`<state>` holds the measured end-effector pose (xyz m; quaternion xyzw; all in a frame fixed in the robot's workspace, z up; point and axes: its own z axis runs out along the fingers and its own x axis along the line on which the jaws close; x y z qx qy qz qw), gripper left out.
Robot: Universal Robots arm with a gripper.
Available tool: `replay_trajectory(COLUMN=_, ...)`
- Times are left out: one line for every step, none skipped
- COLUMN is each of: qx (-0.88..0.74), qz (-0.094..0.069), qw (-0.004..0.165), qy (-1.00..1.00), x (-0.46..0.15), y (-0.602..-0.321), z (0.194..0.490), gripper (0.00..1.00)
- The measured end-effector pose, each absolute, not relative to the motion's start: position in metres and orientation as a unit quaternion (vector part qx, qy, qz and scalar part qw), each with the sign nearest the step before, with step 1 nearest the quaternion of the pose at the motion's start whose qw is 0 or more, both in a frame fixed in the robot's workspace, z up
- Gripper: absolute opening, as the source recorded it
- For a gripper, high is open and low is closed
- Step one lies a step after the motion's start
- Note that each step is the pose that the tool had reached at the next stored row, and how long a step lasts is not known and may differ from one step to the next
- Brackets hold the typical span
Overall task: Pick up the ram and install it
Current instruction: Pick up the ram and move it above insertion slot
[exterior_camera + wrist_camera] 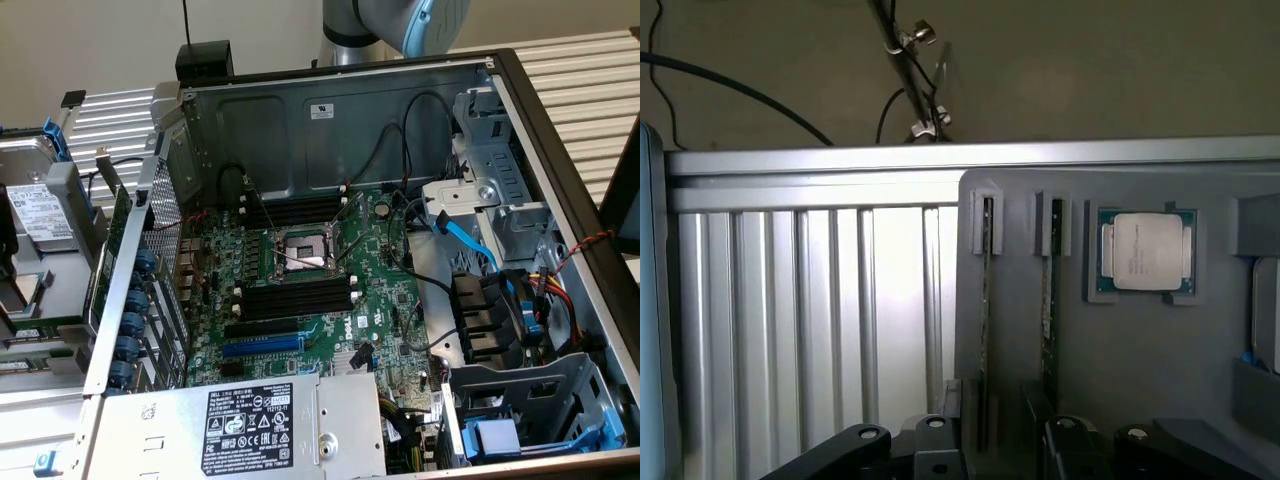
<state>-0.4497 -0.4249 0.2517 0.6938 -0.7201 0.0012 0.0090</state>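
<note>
In the wrist view two rams stand on edge in narrow slots of a grey holder tray (1160, 370): one ram (986, 300) and a second ram (1048, 300) beside it, both seen as thin dark-green strips. My gripper (996, 425) hangs over the near end of the first ram, open, with a black finger (950, 420) on one side of it and the other finger on the far side. In the exterior view only the arm's elbow (400, 25) shows behind the computer case; the rams and a black part of the gripper are at the left edge of that view. The black memory slots (300, 296) on the motherboard hold nothing.
A processor chip (1146, 250) lies in a pocket of the tray next to the rams. Ribbed aluminium table (810, 320) surrounds the tray. The open case (330, 120) holds the processor socket (300, 255), a second bank of slots (295, 212), a blue expansion slot (262, 345), cables and a power supply (250, 425).
</note>
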Motion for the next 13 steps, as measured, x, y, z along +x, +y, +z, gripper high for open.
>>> replay_trajectory(qx=0.694, qz=0.001, qw=0.009, qy=-0.72, x=-0.45, y=-0.425, z=0.251, gripper=0.36)
replay_trajectory(qx=0.694, qz=0.001, qw=0.009, qy=-0.72, x=-0.45, y=-0.425, z=0.251, gripper=0.36)
replay_trajectory(qx=0.694, qz=0.001, qw=0.009, qy=-0.72, x=-0.45, y=-0.425, z=0.251, gripper=0.36)
replay_trajectory(qx=0.694, qz=0.001, qw=0.009, qy=-0.72, x=-0.45, y=-0.425, z=0.251, gripper=0.36)
replay_trajectory(qx=0.694, qz=0.001, qw=0.009, qy=-0.72, x=-0.45, y=-0.425, z=0.251, gripper=0.36)
replay_trajectory(qx=0.694, qz=0.001, qw=0.009, qy=-0.72, x=-0.45, y=-0.425, z=0.25, gripper=0.36)
replay_trajectory(qx=0.694, qz=0.001, qw=0.01, qy=-0.72, x=-0.45, y=-0.425, z=0.249, gripper=0.36)
replay_trajectory(qx=0.694, qz=0.001, qw=0.01, qy=-0.72, x=-0.45, y=-0.425, z=0.248, gripper=0.36)
replay_trajectory(qx=0.694, qz=0.001, qw=0.01, qy=-0.72, x=-0.45, y=-0.426, z=0.247, gripper=0.36)
replay_trajectory(qx=0.694, qz=0.001, qw=0.01, qy=-0.72, x=-0.45, y=-0.426, z=0.245, gripper=0.36)
replay_trajectory(qx=0.694, qz=0.001, qw=0.01, qy=-0.72, x=-0.45, y=-0.426, z=0.244, gripper=0.36)
replay_trajectory(qx=0.694, qz=0.0, qw=0.01, qy=-0.72, x=-0.45, y=-0.426, z=0.242, gripper=0.36)
replay_trajectory(qx=0.694, qz=0.0, qw=0.01, qy=-0.72, x=-0.45, y=-0.426, z=0.241, gripper=0.36)
